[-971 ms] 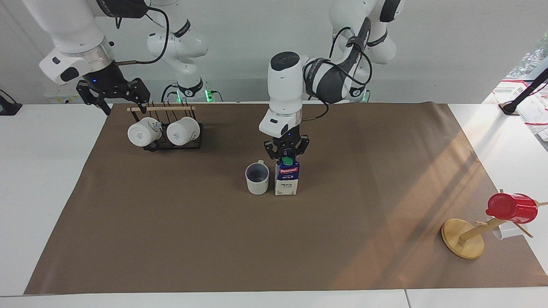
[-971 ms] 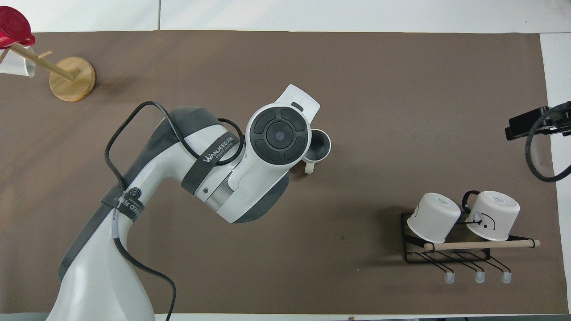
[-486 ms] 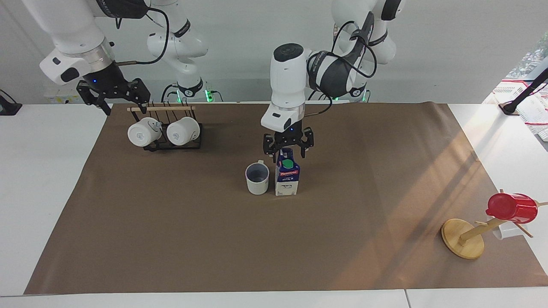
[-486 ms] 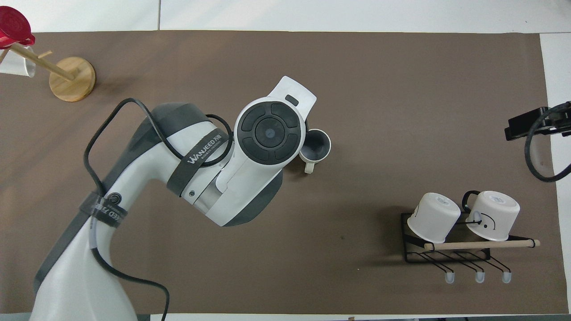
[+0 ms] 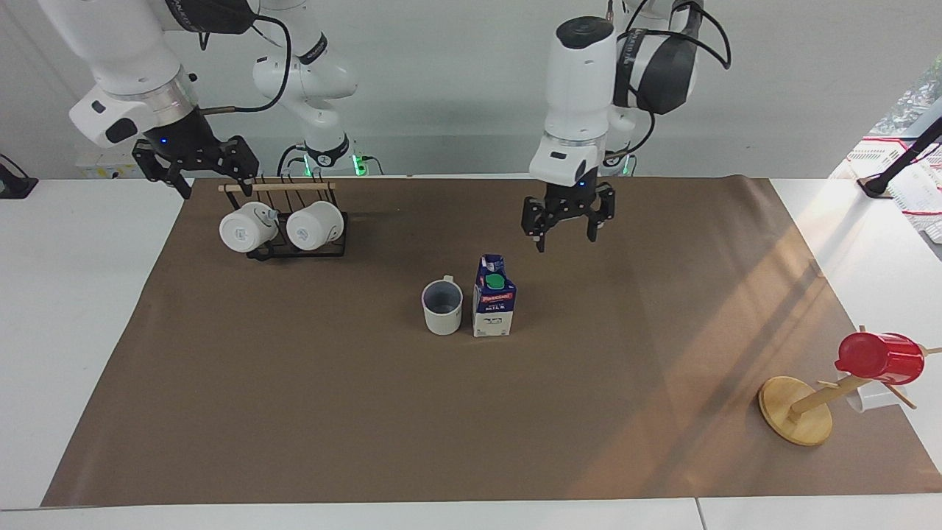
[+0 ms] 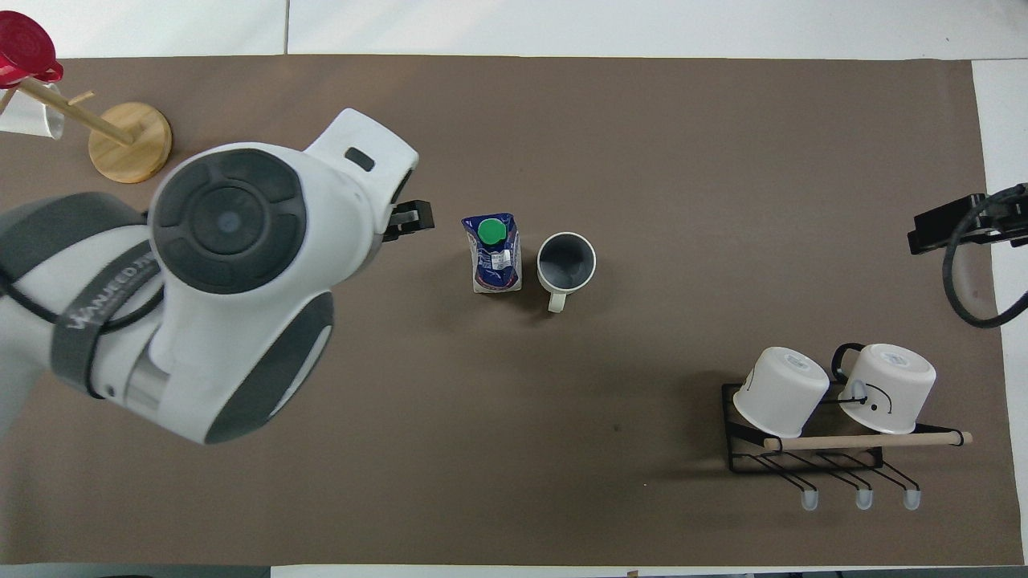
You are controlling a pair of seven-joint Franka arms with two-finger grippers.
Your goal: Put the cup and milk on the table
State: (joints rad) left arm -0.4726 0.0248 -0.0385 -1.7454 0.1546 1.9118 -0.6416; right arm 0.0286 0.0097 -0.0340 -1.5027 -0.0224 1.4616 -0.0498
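The off-white cup (image 5: 442, 307) (image 6: 566, 262) with a grey-blue inside stands upright on the brown paper of the table (image 5: 294, 412) (image 6: 723, 160). The milk carton (image 5: 493, 305) (image 6: 495, 253), dark blue over white with a green cap, stands right beside it, toward the left arm's end. My left gripper (image 5: 565, 234) is open and empty, raised over the paper, apart from the carton; in the overhead view only one fingertip (image 6: 409, 218) shows past the arm. My right gripper (image 5: 193, 179) is open and empty, up beside the mug rack.
A black wire rack (image 5: 298, 246) (image 6: 803, 449) holds two white mugs at the right arm's end. A wooden mug tree (image 5: 798, 408) (image 6: 128, 140) with a red cup (image 5: 879, 358) (image 6: 24, 56) stands at the left arm's end.
My left gripper has let go of the milk carton, risen and drawn back toward the left arm's end. The carton and cup stay put. The right arm has not moved.
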